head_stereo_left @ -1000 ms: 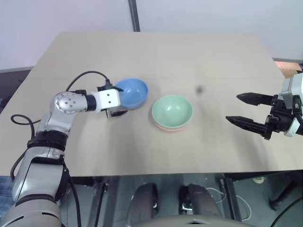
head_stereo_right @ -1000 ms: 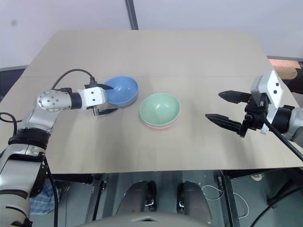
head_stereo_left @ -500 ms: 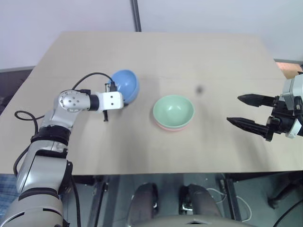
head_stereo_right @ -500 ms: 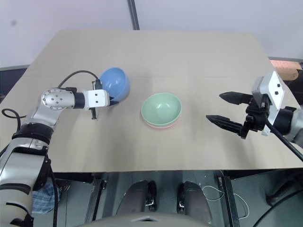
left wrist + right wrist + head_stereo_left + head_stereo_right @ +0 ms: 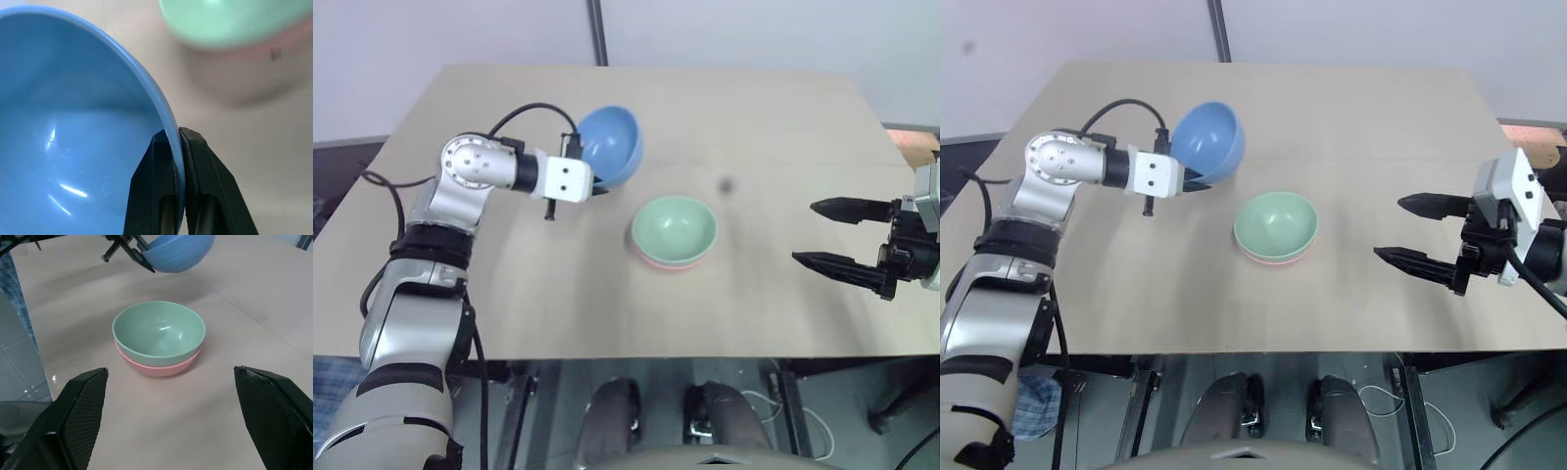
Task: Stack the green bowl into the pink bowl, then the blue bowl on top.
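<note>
One beige table (image 5: 705,108) meets a pale wall (image 5: 440,29).

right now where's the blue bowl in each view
Left eye view: blue bowl, upper left of centre, off the table, in the left gripper.
Right eye view: same place.
Left wrist view: rim pinched between the fingers.
Right wrist view: top edge.
Shared landmark: green bowl nested in the pink bowl.

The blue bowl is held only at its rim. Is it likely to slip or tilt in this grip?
The blue bowl probably tilts easily: the left gripper pinches one thin spot of its rim, and the bowl already hangs slanted. Its glossy surface suggests it may slip. It seems stiff and light, keeping its shape in that narrow pinch.
</note>
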Robot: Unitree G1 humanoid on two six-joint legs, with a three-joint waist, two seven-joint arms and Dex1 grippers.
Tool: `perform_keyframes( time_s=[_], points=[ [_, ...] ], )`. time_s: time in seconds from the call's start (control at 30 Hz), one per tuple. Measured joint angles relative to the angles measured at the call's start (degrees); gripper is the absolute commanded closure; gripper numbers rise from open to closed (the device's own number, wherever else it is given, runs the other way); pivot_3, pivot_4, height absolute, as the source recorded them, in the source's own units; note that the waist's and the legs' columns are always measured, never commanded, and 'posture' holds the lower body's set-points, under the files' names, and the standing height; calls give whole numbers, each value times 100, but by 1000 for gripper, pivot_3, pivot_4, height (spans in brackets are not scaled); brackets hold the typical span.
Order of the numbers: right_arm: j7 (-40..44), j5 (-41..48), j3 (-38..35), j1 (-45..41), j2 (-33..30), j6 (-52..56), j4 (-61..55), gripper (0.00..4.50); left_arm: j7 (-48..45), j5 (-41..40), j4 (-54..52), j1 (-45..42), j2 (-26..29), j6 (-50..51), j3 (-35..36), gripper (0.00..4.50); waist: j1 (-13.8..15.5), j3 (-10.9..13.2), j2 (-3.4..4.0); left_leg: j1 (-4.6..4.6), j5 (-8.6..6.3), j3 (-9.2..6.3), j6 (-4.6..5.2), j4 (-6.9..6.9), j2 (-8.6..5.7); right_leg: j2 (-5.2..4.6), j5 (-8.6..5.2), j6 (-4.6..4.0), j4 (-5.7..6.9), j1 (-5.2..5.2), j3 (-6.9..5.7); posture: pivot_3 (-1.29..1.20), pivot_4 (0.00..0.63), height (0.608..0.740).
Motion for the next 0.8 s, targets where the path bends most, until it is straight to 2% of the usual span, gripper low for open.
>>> perform_keyframes(
  time_s=[0.33,0.63,0.67,0.73,0.77,0.8],
  points=[
    [-10,-19,2,22,0,-23,-3,0,-843,-529,-1170,-48,-272,-166,-400,4439,11,1,-1,0,1,0,-1,5,0,3,-1,2,2,2,2,0,150,740],
    [-208,16,19,10,16,-22,-35,0,-1228,-876,-1525,-339,-607,-399,-664,4439,-7,1,-1,3,1,1,-2,5,1,8,-2,3,4,1,6,0,150,740],
    [-212,16,19,10,16,-22,-35,0,-1280,-905,-1525,-339,-607,-411,-711,3904,-4,1,-1,4,1,1,-2,5,1,8,-2,3,4,1,6,0,150,740],
    [-221,17,19,11,16,-22,-40,0,-1347,-948,-1525,-339,-606,-415,-753,3482,2,1,-1,4,1,1,-1,6,1,8,-2,4,5,2,6,0,150,740],
    [-228,18,19,13,16,-22,-43,0,-1358,-953,-1525,-339,-601,-415,-753,2993,2,1,-1,4,1,1,-1,6,1,8,-3,5,4,2,6,0,150,740],
    [-252,18,19,17,16,-22,-54,0,-1387,-956,-1525,-338,-593,-414,-757,2728,2,1,-1,4,1,1,-1,6,1,8,-3,5,5,2,6,0,150,740]
  ],
)
